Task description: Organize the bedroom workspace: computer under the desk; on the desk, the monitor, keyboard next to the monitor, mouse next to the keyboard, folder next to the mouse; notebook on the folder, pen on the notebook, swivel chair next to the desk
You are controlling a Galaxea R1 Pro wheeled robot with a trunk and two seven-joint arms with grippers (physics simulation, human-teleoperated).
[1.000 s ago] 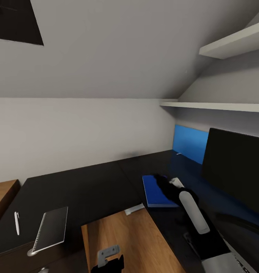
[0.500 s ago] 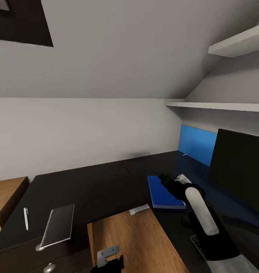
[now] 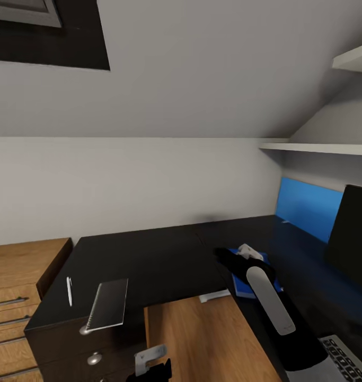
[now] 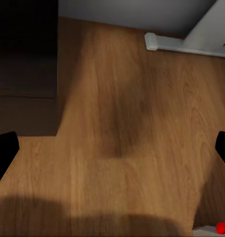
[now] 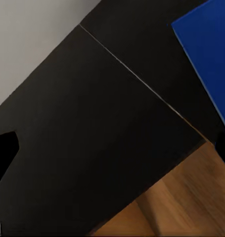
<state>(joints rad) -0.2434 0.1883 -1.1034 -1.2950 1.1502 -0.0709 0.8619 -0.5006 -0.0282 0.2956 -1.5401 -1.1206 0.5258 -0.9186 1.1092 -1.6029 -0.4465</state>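
Above the desk [image 3: 149,254], right gripper [image 5: 112,148] wide open, empty

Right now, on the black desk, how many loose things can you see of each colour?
Blue: 1, the folder, partly behind the right arm.
Dark grey: 1, the notebook.
White-silver: 1, the pen.
Black: 1, the monitor.
Grey frame with black keys: 1, the keyboard.
Total: 5 things on the desk.
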